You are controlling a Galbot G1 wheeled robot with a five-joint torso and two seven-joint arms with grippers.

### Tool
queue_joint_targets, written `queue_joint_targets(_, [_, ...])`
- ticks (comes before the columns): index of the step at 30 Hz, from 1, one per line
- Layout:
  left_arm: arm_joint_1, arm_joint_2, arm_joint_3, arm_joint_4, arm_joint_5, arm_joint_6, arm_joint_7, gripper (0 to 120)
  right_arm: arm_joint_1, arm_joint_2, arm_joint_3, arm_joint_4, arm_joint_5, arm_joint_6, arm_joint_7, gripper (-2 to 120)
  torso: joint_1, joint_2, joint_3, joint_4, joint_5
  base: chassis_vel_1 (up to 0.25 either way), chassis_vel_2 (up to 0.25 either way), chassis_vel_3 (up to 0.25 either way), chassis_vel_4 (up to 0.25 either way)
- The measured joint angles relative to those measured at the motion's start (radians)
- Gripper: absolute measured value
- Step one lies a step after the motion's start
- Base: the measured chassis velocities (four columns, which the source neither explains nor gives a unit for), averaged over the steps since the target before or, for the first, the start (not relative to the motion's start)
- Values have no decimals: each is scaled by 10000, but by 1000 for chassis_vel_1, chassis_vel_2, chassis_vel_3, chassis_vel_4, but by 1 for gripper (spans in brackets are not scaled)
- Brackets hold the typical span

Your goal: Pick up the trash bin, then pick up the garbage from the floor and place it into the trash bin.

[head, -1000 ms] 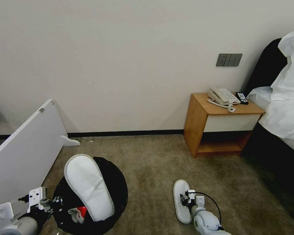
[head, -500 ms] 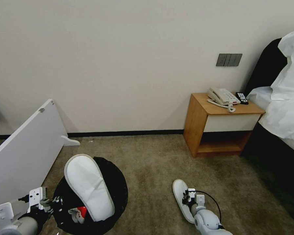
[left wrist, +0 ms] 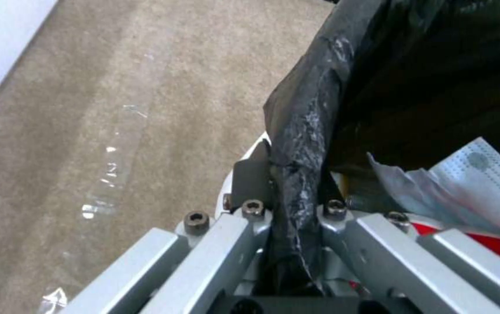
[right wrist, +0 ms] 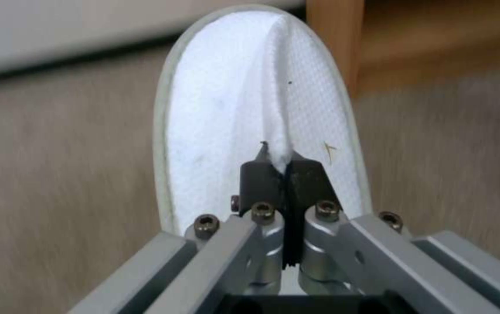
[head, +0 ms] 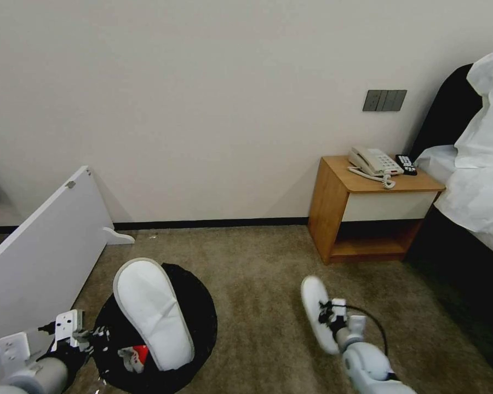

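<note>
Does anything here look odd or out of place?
Yes. One white slipper sticks up out of the trash bin, too long to drop inside. A white board leans tilted by the wall. The right gripper pinches the second slipper.

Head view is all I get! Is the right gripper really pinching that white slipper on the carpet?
Observer: Yes. The right wrist view shows the right gripper shut on a fold of cloth pinched up from the slipper.
Operator: Does the left gripper have the bin?
Observer: The left gripper is shut on the black-lined rim of the trash bin.
Operator: What's inside, next to it?
Observer: A pale dotted face mask lies over something red.
</note>
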Motion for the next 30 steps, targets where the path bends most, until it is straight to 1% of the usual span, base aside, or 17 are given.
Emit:
queue_joint_targets(1, [-48, 70, 43, 71, -73, 0, -7, 2, -141, -157, 170, 496, 236, 230, -72, 0, 0, 0, 0, 6, 3, 0, 0, 0, 0])
queue_joint_targets(2, [-48, 70, 43, 71, -73, 0, -7, 2, -141, -157, 170, 496, 236, 230, -72, 0, 0, 0, 0, 6, 3, 0, 0, 0, 0])
queue_joint_targets(5, [-140, 147, 126, 216, -177, 0, 3, 2, -346, -326, 411, 1226, 482, 460, -93, 0, 0, 0, 0, 9, 3, 0, 0, 0, 0])
queue_joint_targets(6, [-192, 177, 188, 298, -209, 0, 24, 2, -523, -448, 580, 1818, 681, 570, -94, 0, 0, 0, 0, 6, 0, 0, 0, 0, 0])
queue_joint_targets(7, [-255, 215, 308, 408, -231, 0, 61, 2, -841, -711, 755, 2776, 980, 696, -102, 0, 0, 0, 0, 3, 4, 0, 0, 0, 0])
queue_joint_targets(8, [-255, 215, 308, 408, -231, 0, 61, 2, -841, -711, 755, 2776, 980, 696, -102, 0, 0, 0, 0, 3, 4, 0, 0, 0, 0])
queue_joint_targets(11, [-319, 271, 474, 531, -243, 0, 93, 2, -1228, -1544, 691, 4473, 1666, 997, -231, 0, 0, 0, 0, 1, 0, 0, 0, 0, 0])
queue_joint_targets(12, [-319, 271, 474, 531, -243, 0, 93, 2, -1228, -1544, 691, 4473, 1666, 997, -231, 0, 0, 0, 0, 1, 0, 0, 0, 0, 0])
queue_joint_targets(13, [-314, 275, 488, 534, -241, 0, 95, 2, -1190, -1875, 484, 4916, 1962, 1127, -339, 0, 0, 0, 0, 3, 1, 0, 0, 0, 0])
queue_joint_targets(14, [-314, 275, 488, 534, -241, 0, 95, 2, -1190, -1875, 484, 4916, 1962, 1127, -339, 0, 0, 0, 0, 3, 1, 0, 0, 0, 0])
queue_joint_targets(16, [-282, 252, 491, 494, -221, 0, 89, 2, -766, -2395, -40, 5646, 2520, 1296, -545, 0, 0, 0, 0, 7, 1, 0, 0, 0, 0])
queue_joint_targets(20, [-236, 194, 490, 416, -192, 0, 72, 2, -163, -2783, -690, 6158, 3034, 1477, -758, 0, 0, 0, 0, 6, 2, 0, 0, 0, 0])
queue_joint_targets(22, [-142, 123, 490, 343, -101, 0, 54, 2, 622, -3194, -1539, 6587, 3584, 1753, -1097, 0, 0, -1, 1, 7, 2, 0, 0, 0, 0])
queue_joint_targets(26, [-80, 89, 488, 292, -49, 1, 38, 2, 1210, -3437, -2093, 6917, 4083, 1711, -1245, 0, 0, 0, 1, 6, 0, 0, 0, 0, 0])
queue_joint_targets(28, [-17, 67, 487, 231, 5, 1, 29, 2, 2264, -3665, -3074, 7367, 4931, 1545, -1269, 0, 0, 0, 1, 1, 2, 0, 0, 0, 0])
queue_joint_targets(29, [-10, 62, 491, 221, 34, 2, 26, 2, 2882, -3696, -3563, 7515, 5248, 1492, -1272, 0, 0, 0, 1, 5, 1, 0, 0, 0, 0])
queue_joint_targets(30, [-10, 62, 491, 221, 34, 2, 26, 2, 2882, -3696, -3563, 7515, 5248, 1492, -1272, 0, 0, 0, 1, 5, 1, 0, 0, 0, 0])
